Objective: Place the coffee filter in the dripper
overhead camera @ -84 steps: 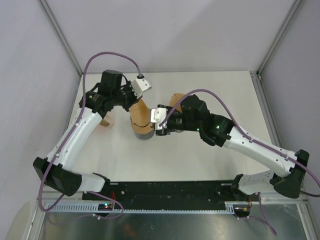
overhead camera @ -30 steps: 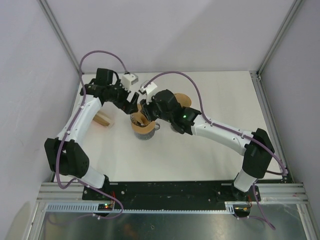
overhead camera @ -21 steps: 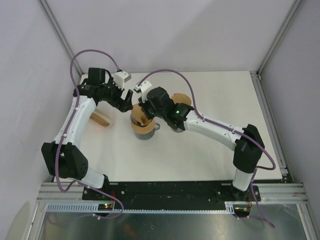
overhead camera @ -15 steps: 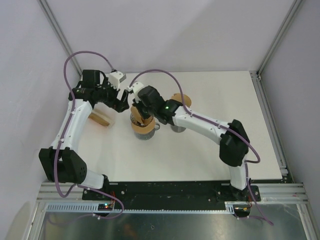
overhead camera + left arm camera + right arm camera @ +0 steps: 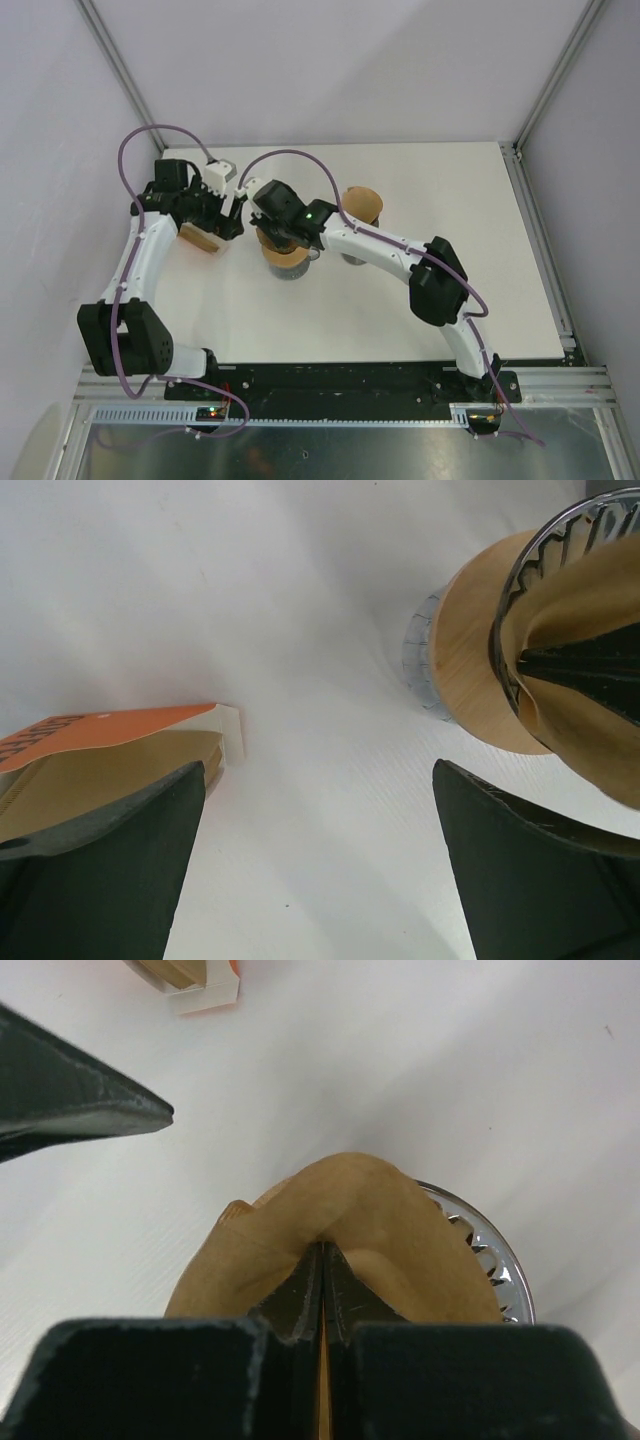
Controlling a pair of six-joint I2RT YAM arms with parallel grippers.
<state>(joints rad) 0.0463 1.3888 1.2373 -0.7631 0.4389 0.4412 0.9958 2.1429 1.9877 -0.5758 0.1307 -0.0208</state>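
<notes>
- Top view: the right pincer point(image 5: 270, 232) reaches down into the dripper point(image 5: 292, 268), a little left of the middle of the frame. Its jaws are together on the coffee filter point(image 5: 283, 249), and we judge that it holds the paper in order to push it into the cone.
- The left pincer point(image 5: 232, 218) hangs just left of the dripper, between it and the filter box point(image 5: 200, 237) that lies on the desk point(image 5: 400, 300). Its jaws are apart and carry nothing. A brown cup-shaped thing point(image 5: 362, 205) stands apart, to the upper right of the dripper.
- Left wrist view: the two dark jaws sit in the lower corners, wide apart, with only bare desk between them. The filter box is at the left edge. The dripper is at the upper right, with its wooden collar and ribbed metal rim, and the brown paper is inside the rim. A dark jaw of the right pincer lies in the fold of the paper. We think the left pincer waits here so that it can help if needed, but it touches nothing.
- Right wrist view: the jaws meet in the lower middle and a thin fold of the filter is clamped between them. The paper bulges up and hides the left side of the rim, while the metal rim shows only at the right. So we judge that the filter is in the dripper but is not yet lying flat against the cone.
</notes>
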